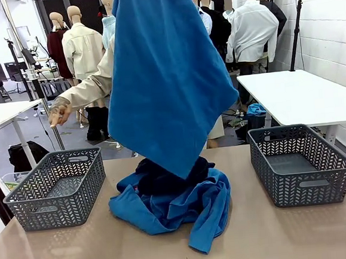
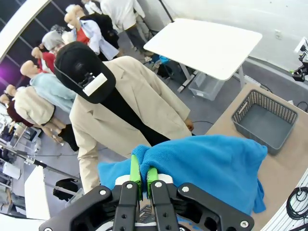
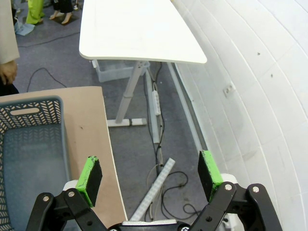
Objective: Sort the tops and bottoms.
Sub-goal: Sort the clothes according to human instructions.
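Blue top hangs above the worktop, pinched in the left fingers; right fingers gape, holding nothing. A mixed pile with dark bottoms lies between the left basket and right basket, both empty: nothing sorted yet.

White brick wall at rt, white desk nearby, grey floor w/ cables.

My table: left basket and right basket sit out toward its sides, heap in the middle between them, blue tops under dark bottoms.
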Robot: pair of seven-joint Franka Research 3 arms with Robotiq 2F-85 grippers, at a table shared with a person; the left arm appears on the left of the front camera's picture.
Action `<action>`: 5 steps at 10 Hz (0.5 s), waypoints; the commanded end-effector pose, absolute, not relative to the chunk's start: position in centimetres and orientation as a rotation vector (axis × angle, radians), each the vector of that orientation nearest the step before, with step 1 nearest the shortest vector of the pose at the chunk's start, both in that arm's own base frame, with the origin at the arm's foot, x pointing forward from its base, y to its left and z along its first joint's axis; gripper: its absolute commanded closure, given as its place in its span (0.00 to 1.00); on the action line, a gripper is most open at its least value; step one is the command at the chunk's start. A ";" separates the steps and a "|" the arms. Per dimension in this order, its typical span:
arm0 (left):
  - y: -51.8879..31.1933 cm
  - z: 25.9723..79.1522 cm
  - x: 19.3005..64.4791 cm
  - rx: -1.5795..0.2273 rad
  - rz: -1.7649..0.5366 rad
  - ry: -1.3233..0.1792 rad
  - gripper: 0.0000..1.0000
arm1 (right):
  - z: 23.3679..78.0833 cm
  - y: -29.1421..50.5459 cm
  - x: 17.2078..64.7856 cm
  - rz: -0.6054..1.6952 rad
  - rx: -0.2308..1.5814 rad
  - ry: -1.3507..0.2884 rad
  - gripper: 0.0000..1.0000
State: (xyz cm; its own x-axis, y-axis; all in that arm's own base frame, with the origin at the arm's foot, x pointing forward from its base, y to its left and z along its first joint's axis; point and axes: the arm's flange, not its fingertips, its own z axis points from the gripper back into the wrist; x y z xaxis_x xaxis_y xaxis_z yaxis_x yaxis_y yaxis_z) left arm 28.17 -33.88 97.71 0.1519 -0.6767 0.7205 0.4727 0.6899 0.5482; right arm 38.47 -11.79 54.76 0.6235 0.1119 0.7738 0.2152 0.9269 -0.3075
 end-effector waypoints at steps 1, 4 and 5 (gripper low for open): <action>-32.9 98.4 27.8 0.203 -0.841 -1.173 1.00 | 54.6 -11.6 38.5 -0.046 -0.406 -0.895 0.00; -32.9 98.4 27.8 0.203 -0.841 -1.173 1.00 | 54.6 -11.6 38.5 -0.046 -0.406 -0.895 0.00; -32.9 98.4 27.8 0.203 -0.841 -1.173 1.00 | 54.6 -11.6 38.5 -0.046 -0.406 -0.895 0.00</action>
State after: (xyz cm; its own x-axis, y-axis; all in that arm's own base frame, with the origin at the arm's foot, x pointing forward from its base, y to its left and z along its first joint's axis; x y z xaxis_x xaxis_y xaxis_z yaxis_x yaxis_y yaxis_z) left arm 28.17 -33.88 97.71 0.1519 -0.6766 0.7205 0.4727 0.6899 0.5482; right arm 38.47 -11.79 54.76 0.6235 0.1119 0.7738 0.2152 0.9269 -0.3075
